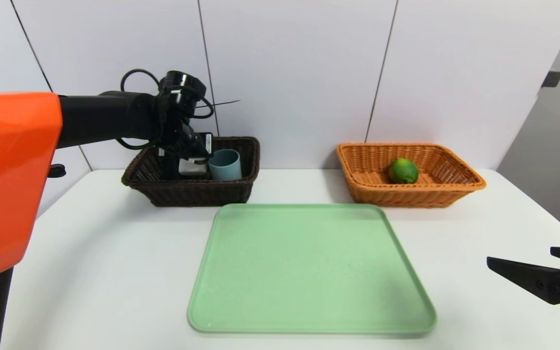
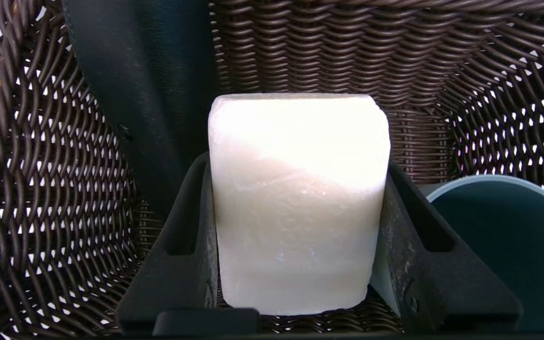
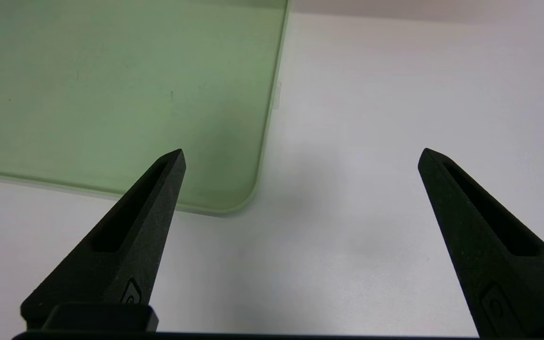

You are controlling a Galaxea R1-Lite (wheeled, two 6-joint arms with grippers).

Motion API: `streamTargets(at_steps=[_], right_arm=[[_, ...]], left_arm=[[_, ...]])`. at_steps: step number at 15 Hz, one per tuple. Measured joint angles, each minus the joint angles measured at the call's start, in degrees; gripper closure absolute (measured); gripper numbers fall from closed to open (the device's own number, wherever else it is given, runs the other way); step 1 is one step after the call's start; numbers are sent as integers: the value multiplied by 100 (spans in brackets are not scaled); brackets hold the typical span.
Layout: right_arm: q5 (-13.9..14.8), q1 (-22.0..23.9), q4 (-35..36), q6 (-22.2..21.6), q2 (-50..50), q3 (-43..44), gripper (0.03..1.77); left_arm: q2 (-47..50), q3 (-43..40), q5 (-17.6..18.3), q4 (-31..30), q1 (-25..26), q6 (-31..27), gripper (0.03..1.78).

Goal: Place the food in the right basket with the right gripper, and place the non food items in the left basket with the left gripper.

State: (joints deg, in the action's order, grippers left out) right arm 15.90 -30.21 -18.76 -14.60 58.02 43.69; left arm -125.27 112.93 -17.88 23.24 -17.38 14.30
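Reaching into the dark brown left basket point(image 1: 192, 192), my left gripper point(image 2: 295, 264) has its fingers point(image 2: 187, 255) clamped on the white soap block point(image 2: 295, 203), one finger pressed against each side of it. From the left wrist view I see the block held upright above the woven basket floor; whether it touches the floor I cannot tell. The blue-teal cup point(image 1: 225, 164) stands inside the same basket just beside the block, on its right in the head view. The black cloth roll point(image 2: 144, 94) lies in there too, leaning along the wicker wall on the block's other side.

My right gripper point(image 3: 300, 156) hangs low at the near right edge of the table point(image 1: 114, 272), its fingers point(image 3: 125, 236) spread wide apart with nothing between them, above bare tabletop next to a corner of the green tray point(image 1: 309, 267). The tray sits in the middle of the table, in front of both baskets.

The lime point(image 1: 403, 170) rests inside the orange-tan right basket point(image 1: 435, 192), well apart from either gripper.
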Motion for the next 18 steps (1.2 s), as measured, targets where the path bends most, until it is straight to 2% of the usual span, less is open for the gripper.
streamTargets(at_steps=[3, 7, 13, 18], right_arm=[[2, 0, -11, 2, -13, 0, 10], [0, 0, -11, 0, -35, 0, 10], [2, 0, -33, 0, -124, -9, 10], [9, 0, -94, 13, -232, 21, 10]], left_arm=[[0, 0, -13, 0, -17, 0, 84], [0, 2, -102, -6, -52, 0, 55], [63, 2, -122, 5, -78, -6, 31], [970, 2, -118, 251, -276, -154, 21]])
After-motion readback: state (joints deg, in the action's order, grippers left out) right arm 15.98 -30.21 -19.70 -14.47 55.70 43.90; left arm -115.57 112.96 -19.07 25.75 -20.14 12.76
